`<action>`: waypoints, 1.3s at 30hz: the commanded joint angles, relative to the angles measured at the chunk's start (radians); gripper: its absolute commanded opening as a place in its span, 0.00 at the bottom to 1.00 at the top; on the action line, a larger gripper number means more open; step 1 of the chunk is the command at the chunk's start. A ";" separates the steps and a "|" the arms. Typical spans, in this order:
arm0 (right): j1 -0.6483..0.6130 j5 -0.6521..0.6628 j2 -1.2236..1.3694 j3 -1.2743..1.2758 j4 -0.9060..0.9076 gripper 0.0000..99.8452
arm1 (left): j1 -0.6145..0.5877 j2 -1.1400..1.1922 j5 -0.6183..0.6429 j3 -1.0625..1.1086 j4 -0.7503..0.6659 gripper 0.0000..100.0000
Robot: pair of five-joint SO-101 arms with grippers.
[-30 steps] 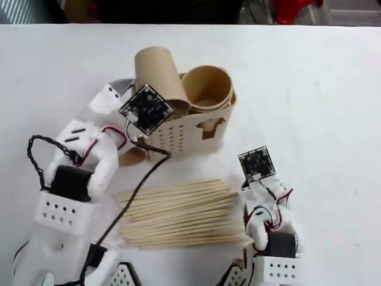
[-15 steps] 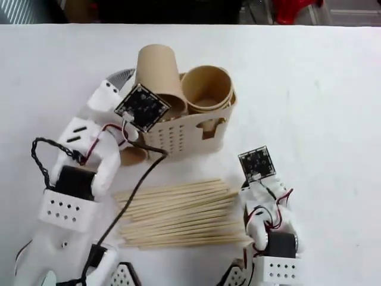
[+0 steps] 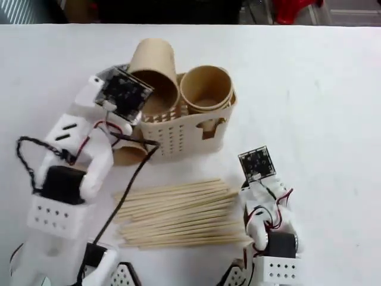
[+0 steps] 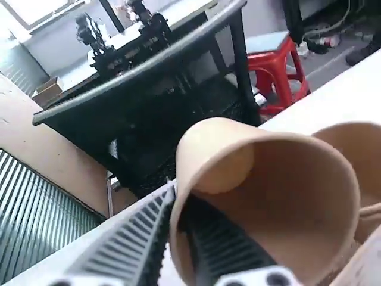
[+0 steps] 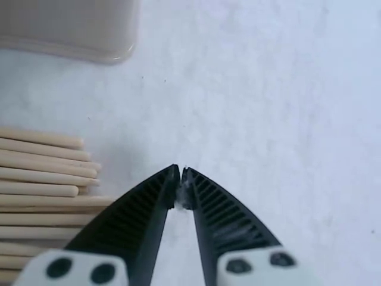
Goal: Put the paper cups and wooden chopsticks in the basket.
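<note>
My left gripper (image 4: 175, 199) is shut on the rim of a brown paper cup (image 4: 280, 196), one finger inside and one outside. That cup (image 3: 153, 74) hangs tilted over the left part of the cream basket (image 3: 190, 134), mouth facing up and toward me. A second paper cup (image 3: 206, 88) stands inside the basket on the right. A third cup (image 3: 128, 154) lies on the table against the basket's left side. The wooden chopsticks (image 3: 178, 213) lie in a pile in front of the basket. My right gripper (image 5: 180, 179) is shut and empty, low over the table beside the chopsticks' (image 5: 41, 179) right ends.
The left arm (image 3: 71, 161) and its black cable (image 3: 128, 196) cross the left end of the chopstick pile. The right arm (image 3: 268, 220) sits at the front right. White table stretches to the right of the basket. A chair and red stool (image 4: 280, 71) stand beyond the table.
The left arm has swung left and back, tipping the held cup so its mouth now shows from above. The cup lying by the basket is more exposed. The right arm stayed still.
</note>
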 commanded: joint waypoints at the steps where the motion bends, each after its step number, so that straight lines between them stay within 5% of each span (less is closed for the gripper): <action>1: 0.001 0.012 -0.002 0.009 -0.022 0.02 | 0.024 -0.019 0.049 -0.187 0.115 0.02; 11: 0.004 0.012 -0.002 0.009 -0.019 0.02 | 0.268 0.274 0.126 -0.516 0.365 0.02; 21: 0.004 0.012 -0.002 0.009 -0.021 0.02 | 0.277 0.682 0.324 -1.051 0.712 0.02; 30: 0.004 0.012 -0.002 0.009 -0.019 0.02 | 0.269 0.975 0.330 -1.333 0.914 0.03; 39: 0.002 0.012 -0.002 0.009 -0.019 0.02 | 0.254 1.101 0.331 -1.557 0.957 0.20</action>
